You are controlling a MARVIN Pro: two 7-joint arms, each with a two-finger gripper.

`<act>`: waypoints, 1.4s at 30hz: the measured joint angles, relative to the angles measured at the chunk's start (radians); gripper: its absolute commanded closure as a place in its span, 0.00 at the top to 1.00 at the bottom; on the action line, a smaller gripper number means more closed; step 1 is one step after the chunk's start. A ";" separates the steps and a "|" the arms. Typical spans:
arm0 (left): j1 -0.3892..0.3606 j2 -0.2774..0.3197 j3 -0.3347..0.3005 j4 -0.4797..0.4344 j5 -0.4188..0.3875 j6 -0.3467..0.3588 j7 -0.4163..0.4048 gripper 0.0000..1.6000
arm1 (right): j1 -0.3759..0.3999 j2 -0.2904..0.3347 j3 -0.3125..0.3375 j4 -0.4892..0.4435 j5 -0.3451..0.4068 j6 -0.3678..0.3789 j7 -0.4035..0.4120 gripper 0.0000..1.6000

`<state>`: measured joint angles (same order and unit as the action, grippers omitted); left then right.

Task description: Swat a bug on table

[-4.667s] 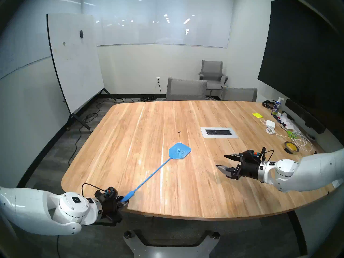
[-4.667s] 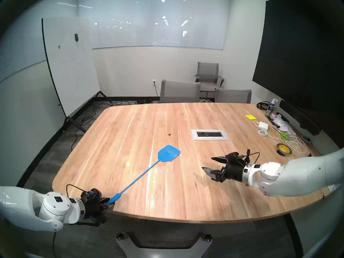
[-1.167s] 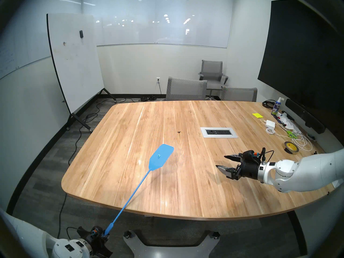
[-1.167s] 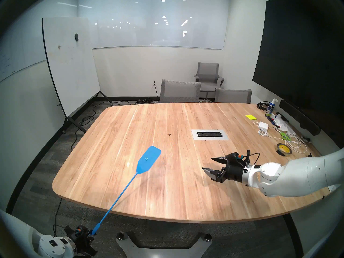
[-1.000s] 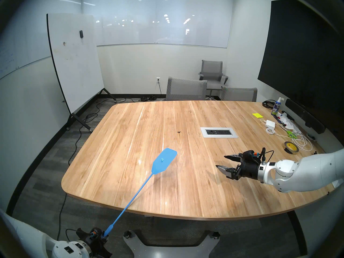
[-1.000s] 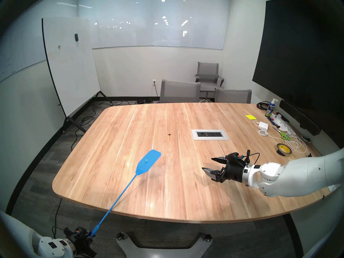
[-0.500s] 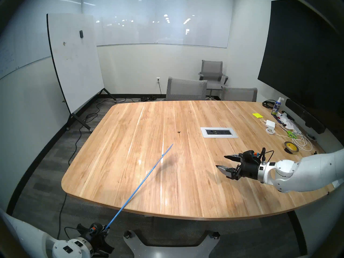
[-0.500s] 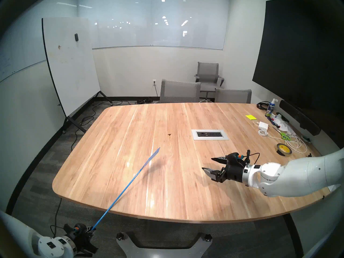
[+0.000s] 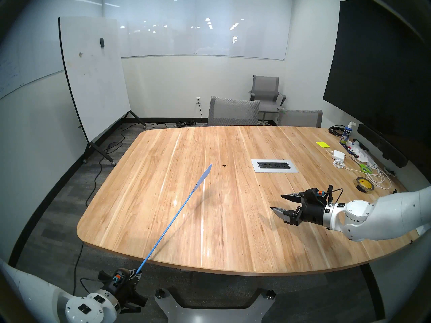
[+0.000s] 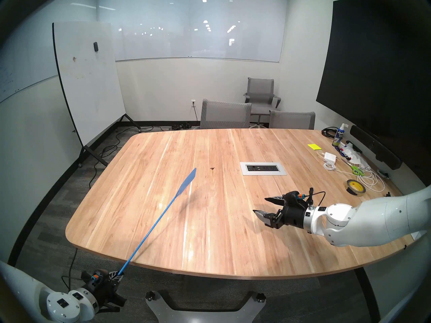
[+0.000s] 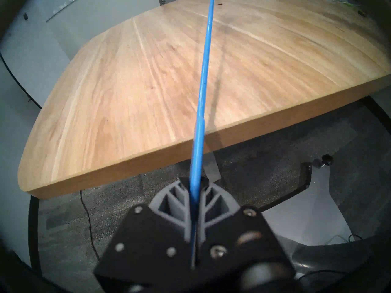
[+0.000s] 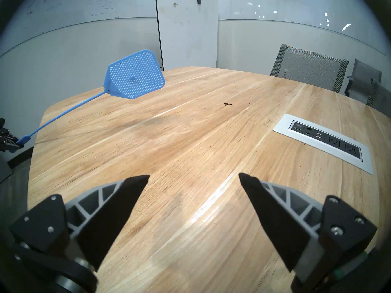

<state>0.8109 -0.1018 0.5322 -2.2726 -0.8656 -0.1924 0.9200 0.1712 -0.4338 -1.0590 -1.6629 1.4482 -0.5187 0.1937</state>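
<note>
Off table (image 9: pixel 233 266) near edge | left end effector (image 9: pixel 136 274) clamps swatter (image 9: pixel 173 220) | right end effector (image 9: pixel 278 202) spread

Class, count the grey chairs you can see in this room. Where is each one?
3. Two chairs are tucked in at the table's far edge; a third stands behind them by the wall. Others may be out of view.

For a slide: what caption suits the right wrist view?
Open right end effector faces the bug while the raised swatter hangs above the table.
</note>
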 measured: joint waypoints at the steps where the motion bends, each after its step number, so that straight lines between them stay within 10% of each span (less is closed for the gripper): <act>1: -0.003 0.000 -0.001 -0.006 0.004 -0.006 0.005 0.00 | 0.000 0.000 0.000 0.000 0.000 0.000 0.000 1.00; 42: -0.153 0.003 -0.123 -0.042 0.074 -0.019 0.207 0.00 | -0.001 0.000 0.000 0.000 0.002 0.000 0.000 1.00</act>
<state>0.6580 -0.0989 0.4095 -2.3142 -0.7918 -0.2118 1.1273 0.1705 -0.4338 -1.0590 -1.6629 1.4497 -0.5186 0.1937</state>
